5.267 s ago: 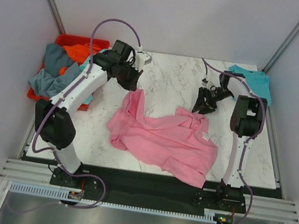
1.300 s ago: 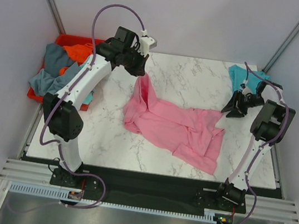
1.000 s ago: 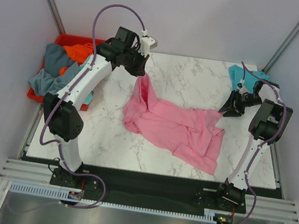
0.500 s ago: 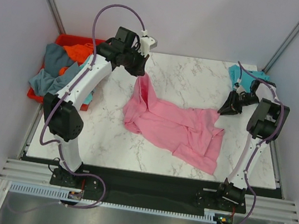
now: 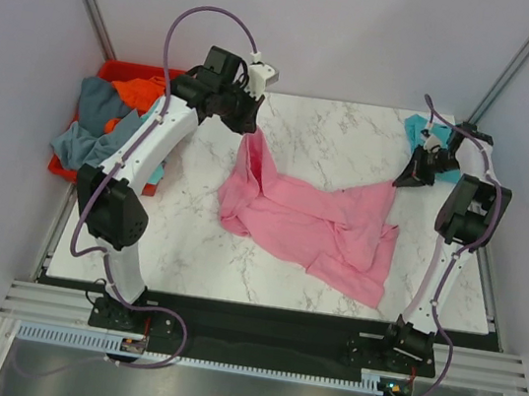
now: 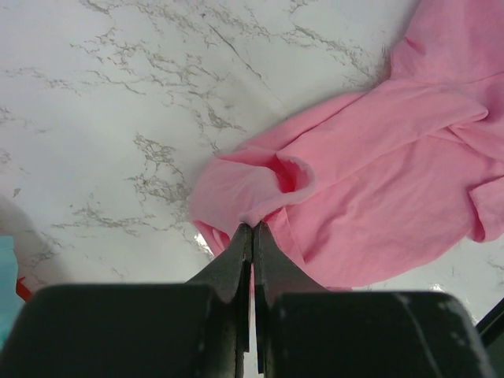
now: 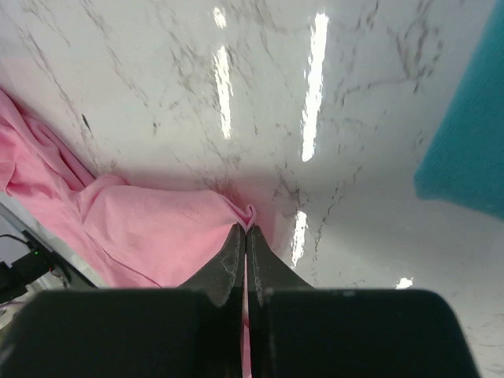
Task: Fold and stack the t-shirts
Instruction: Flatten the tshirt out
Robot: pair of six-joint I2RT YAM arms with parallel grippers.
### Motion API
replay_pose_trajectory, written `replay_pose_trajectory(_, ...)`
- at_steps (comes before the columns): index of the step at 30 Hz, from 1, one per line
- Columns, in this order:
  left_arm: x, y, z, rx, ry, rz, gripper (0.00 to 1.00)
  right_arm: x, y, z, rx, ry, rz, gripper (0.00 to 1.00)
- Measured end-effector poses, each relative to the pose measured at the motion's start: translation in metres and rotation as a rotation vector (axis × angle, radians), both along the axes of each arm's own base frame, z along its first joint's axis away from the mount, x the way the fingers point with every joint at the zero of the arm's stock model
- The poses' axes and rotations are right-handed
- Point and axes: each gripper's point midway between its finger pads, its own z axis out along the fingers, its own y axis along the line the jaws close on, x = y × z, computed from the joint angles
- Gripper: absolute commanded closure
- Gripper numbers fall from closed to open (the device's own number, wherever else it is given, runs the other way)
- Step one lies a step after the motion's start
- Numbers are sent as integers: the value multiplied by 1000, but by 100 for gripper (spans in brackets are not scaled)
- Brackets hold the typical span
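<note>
While a red bin [image 5: 115, 68] stands at the far left of the marble table [image 5: 334, 134], it holds a heap: grey-blue t-shirts [image 5: 89, 137], one or two, spilling over its near rim, and one orange t-shirt [image 5: 133, 91]. One pink t-shirt [image 5: 311, 220] lies crumpled across the table's middle. One teal t-shirt [image 5: 414, 131] lies at the far right corner. Of two grippers, the left gripper [image 6: 252, 228] pinches the pink t-shirt's far left edge, jaws tight; the right gripper [image 7: 245, 230] clamps its far right corner.
</note>
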Motion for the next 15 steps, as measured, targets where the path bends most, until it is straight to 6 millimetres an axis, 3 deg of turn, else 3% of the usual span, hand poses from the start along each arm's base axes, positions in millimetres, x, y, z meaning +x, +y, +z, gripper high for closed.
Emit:
replay_pose_trajectory(4,5,-1,18,-12,-43,4,98,28,-8,31,-40,-135,7,100)
replay_pose_trajectory(7,12,-3,47,-39,-112,5,98,49,-14,75,-78,-268,7,100)
replay_pose_trajectory(11,17,-5,83,-74,-200,5,98,60,-17,160,-138,-483,5,100)
replay_pose_trajectory(15,11,-3,100,-87,-234,4,98,47,-14,256,-202,-704,4,100)
